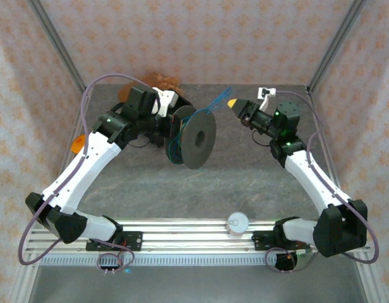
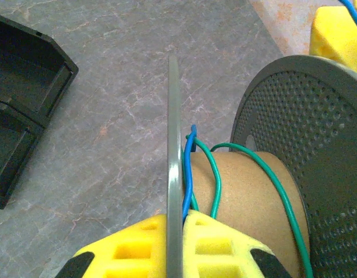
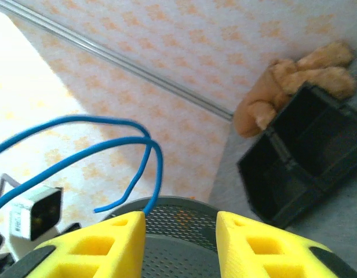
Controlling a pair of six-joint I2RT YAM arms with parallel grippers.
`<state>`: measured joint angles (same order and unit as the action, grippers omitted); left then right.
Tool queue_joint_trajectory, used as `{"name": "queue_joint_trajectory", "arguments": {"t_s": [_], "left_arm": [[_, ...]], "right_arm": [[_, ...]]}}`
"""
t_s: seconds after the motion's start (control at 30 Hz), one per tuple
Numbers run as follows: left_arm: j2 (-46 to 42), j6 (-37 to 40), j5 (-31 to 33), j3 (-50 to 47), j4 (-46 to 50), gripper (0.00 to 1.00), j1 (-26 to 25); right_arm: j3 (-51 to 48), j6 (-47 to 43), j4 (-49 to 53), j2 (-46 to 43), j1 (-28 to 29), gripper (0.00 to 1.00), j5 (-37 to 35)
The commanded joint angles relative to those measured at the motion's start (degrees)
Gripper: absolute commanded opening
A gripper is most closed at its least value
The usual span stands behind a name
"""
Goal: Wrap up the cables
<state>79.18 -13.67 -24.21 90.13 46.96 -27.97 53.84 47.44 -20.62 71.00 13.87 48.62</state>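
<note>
My left gripper (image 2: 175, 217) is shut on the thin edge of the grey spool's (image 1: 197, 139) near flange and holds the spool off the table. The blue cable (image 2: 188, 179) and the green cable (image 2: 218, 179) run beside the flange onto the brown core. From the spool, the blue cable (image 1: 216, 104) sticks up and to the right in loose strands. My right gripper (image 1: 234, 103) hovers just right of the spool's top. Its yellow fingers stand open with nothing between them (image 3: 180, 217). The blue cable (image 3: 160, 168) loops past its left finger, in front of the far flange.
A black bin (image 3: 306, 162) sits on the table behind the spool, with a tan plush toy (image 3: 306, 69) against the patterned wall beyond it. A white round cap (image 1: 237, 221) rests on the front rail. An orange object (image 1: 76, 144) lies at the left wall.
</note>
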Motion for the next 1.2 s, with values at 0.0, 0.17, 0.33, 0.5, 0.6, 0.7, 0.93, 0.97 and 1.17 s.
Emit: {"name": "queue_joint_trajectory", "arguments": {"t_s": [0.0,0.17,0.33,0.5,0.6,0.7,0.93,0.97,1.17], "left_arm": [[-0.9,-1.7,-2.1,1.9,-4.2,0.00,0.6],[-1.0,-2.0,-2.4,1.0,-5.1,0.00,0.6],[-1.4,-2.1,-2.7,0.1,-6.1,0.00,0.7],[-1.5,-2.4,-3.3,-0.5,-6.9,0.00,0.9],[-1.6,-2.5,-3.7,-0.7,-7.4,0.00,0.8],[-1.7,-2.6,-3.9,-0.9,-7.4,0.00,1.0],[-1.6,-3.1,-4.2,-1.6,-8.0,0.00,1.0],[-1.5,-3.1,-4.1,-1.7,-8.0,0.00,1.0],[-1.0,-4.3,2.6,-1.1,-6.6,0.00,1.3]], "right_arm": [[0.9,6.3,-11.3,1.0,1.2,0.37,-1.4],[0.7,9.4,-13.5,2.3,1.8,0.35,-2.4],[1.3,10.1,-13.6,3.5,2.1,0.30,-2.4],[2.0,10.5,-13.5,4.3,2.6,0.25,-2.5],[2.5,10.6,-13.6,4.8,2.8,0.25,-2.7],[2.8,10.8,-13.5,5.2,3.0,0.24,-2.6],[3.1,11.0,-13.6,5.3,3.1,0.13,-2.9],[3.2,11.1,-13.6,5.4,3.1,0.09,-3.0],[3.1,10.9,-10.2,2.9,3.1,0.00,-3.8]]}}
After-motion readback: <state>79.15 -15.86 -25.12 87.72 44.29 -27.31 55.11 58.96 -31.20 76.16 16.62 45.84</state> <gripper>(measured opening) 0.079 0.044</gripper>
